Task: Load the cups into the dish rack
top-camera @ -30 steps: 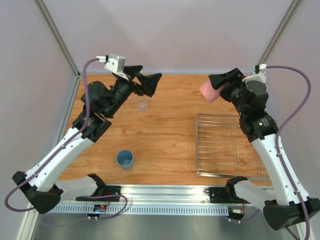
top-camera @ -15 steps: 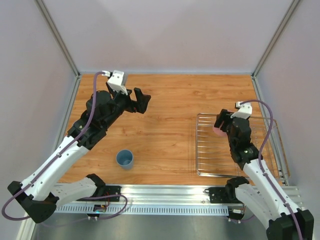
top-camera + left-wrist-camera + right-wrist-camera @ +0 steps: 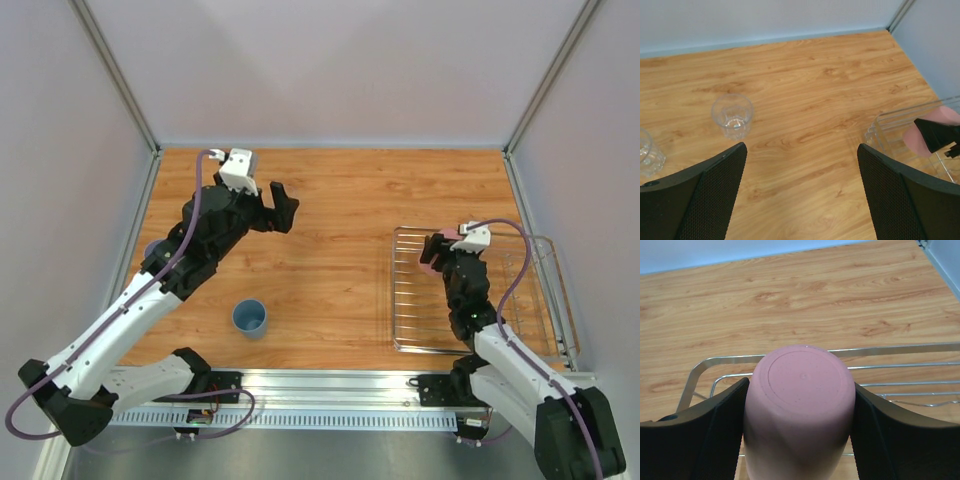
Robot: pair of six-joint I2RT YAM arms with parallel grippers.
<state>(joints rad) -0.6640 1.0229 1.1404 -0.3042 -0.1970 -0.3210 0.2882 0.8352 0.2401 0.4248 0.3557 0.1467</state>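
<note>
Pink cup (image 3: 800,390) gripped over the dish rack (image 3: 890,349)

Right gripper (image 3: 799,410) is clenched on the cup's sides, its closed base facing the wrist camera, above the rack's left end. Left gripper (image 3: 802,165) hangs spread wide and grasps nothing; two glass tumblers (image 3: 732,115) stand beyond it. Blue cup (image 3: 250,318) stands on the wooden table (image 3: 340,200), well apart from the rack

Pink cup (image 3: 800,405) at dish rack (image 3: 415,320) corner

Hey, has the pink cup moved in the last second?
Yes. In the top view the pink cup has come nearer and down, from beyond the far-left corner of the dish rack to over that corner.
</note>
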